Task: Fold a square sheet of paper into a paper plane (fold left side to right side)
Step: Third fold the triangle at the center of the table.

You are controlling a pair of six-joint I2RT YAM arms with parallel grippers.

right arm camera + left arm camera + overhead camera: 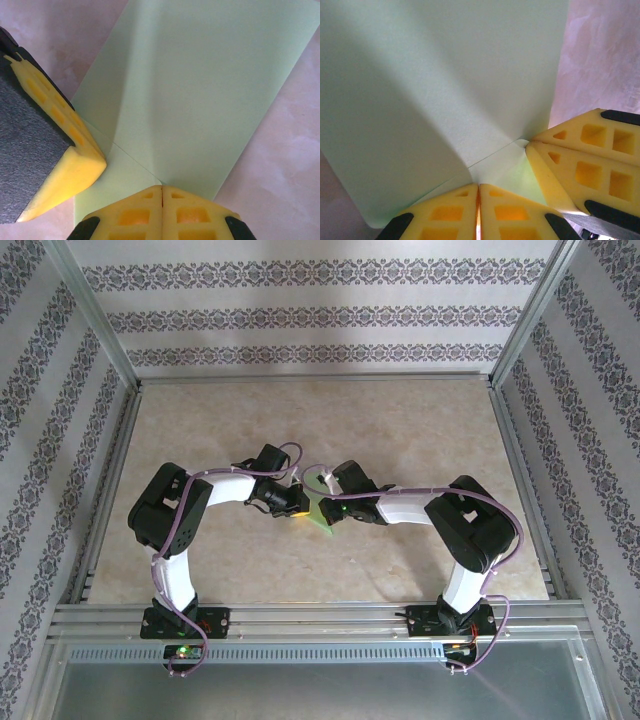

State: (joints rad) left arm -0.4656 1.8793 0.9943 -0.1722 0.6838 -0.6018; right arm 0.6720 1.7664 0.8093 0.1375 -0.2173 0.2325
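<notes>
Beige marbled tabletop [400, 430], green paper [322, 514], striped wallpaper [300, 315]

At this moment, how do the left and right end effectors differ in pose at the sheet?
The left end effector reaches the sheet from the left in the top view; the right end effector reaches it from the right. The left end effector's tip sits at one end of a short crease, the right end effector's tip at the other end. Shared: both are yellow and shut, tips down at the sheet and close together.
</notes>
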